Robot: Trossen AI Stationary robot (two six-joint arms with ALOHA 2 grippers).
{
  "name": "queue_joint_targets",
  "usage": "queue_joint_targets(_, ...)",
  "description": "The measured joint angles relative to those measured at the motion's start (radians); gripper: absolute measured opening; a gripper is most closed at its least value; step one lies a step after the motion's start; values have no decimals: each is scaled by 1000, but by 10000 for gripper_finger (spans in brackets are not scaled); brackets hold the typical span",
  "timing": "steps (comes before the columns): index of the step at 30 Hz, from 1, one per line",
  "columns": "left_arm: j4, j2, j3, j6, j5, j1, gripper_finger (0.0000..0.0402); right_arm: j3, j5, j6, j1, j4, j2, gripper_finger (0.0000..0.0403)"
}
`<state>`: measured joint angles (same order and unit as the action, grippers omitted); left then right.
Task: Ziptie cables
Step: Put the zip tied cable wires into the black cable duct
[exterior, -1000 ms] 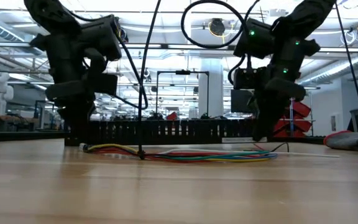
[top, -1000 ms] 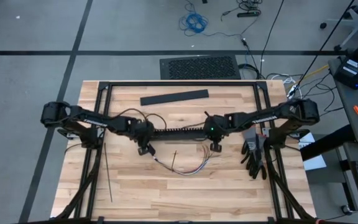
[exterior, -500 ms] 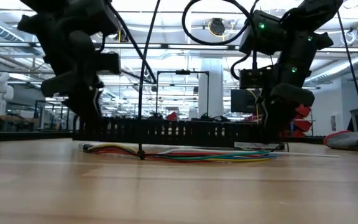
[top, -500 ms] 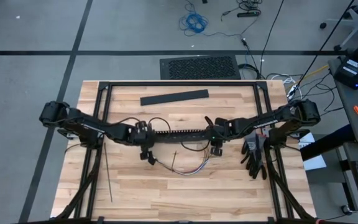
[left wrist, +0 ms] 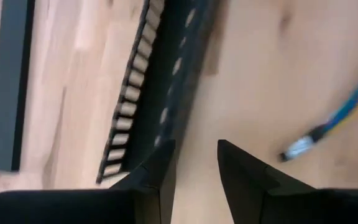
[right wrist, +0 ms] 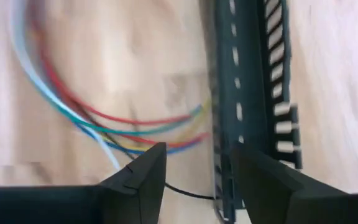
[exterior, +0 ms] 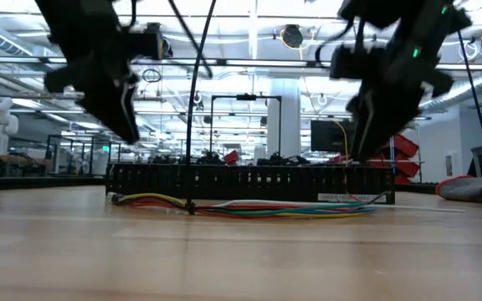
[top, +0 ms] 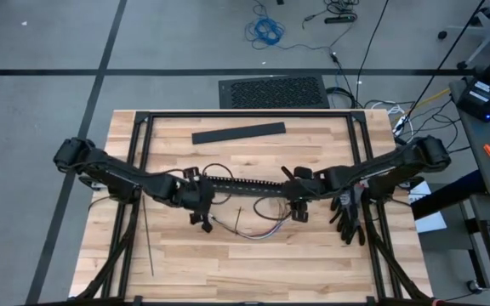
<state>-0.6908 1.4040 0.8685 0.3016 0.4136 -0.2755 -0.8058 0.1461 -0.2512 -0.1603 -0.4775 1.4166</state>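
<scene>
Left gripper (top: 201, 223) near table (top: 228, 272) centre, hanging just above the left end of the cables (top: 253, 229); fingers (left wrist: 154, 177) slightly apart, nothing between them. In the left wrist view, a cable tip with a silver connector lies beside the right finger, not in the gap.

Cables lying flat on the table middle, curved bundle, just in front of the slotted duct (top: 245, 186), between the two grippers. In the low view, yellow, red, green and blue strands (exterior: 249, 206) rest on the wood, clear of both grippers.

One ziptie (top: 147, 234) lying straight near the table's left edge, well apart from the cables. A short dark strip (top: 239, 217) stands among the cables; can't tell what it is.

Right gripper (top: 299, 211) raised over the right end of the cables, by the duct's right end; fingers (right wrist: 142, 180) spread, empty. Right wrist view blurred: splayed wire ends lie ahead of the gap, duct beside the right finger.

Flat black bar (top: 238, 133) near the far edge. Black gloves (top: 347, 212) at the right edge.
</scene>
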Motion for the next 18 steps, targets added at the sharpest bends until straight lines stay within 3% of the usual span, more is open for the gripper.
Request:
queue_joint_targets(5, 52, 0, 46, -48, -44, -108, 118, -31, 6, -17, -83, -12, -94, 172)
queue_joint_targets(9, 108, 0, 44, -3, -81, -185, 118, -37, 6, -26, -154, 25, -136, 172)
queue_joint_targets(13, 199, 0, 0, 8, -77, -257, 118, -37, 9, -34, -212, 122, -139, 171)
queue_joint_targets(18, 285, 16, -89, 18, -59, -271, 119, -37, 11, -34, -254, 236, -111, 171)
